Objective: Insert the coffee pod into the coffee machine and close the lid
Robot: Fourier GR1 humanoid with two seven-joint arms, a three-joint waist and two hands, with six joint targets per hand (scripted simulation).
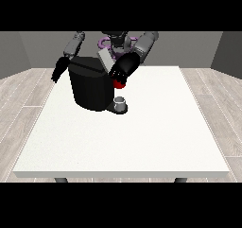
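Robot hand at the view's right (122, 70) sits above centre frame, pressed against the upper right side of the black coffee machine (90, 86), just above a red thing at the machine (119, 84). Whether its fingers are curled or straight cannot be told, nor whether it holds anything. Its position suggests work at the loading point beside the raised grey lid (105, 58), which stands tilted open above the machine top.

Robot hand at the view's left (58, 70) hangs at the upper left, beside the machine's left edge, apparently idle; its finger state is likewise unclear.

A small grey thing (120, 101) stands on the machine's base plate below the red thing; it cannot be confirmed as the pod.

White bench (142, 137) carries the machine near its far edge.
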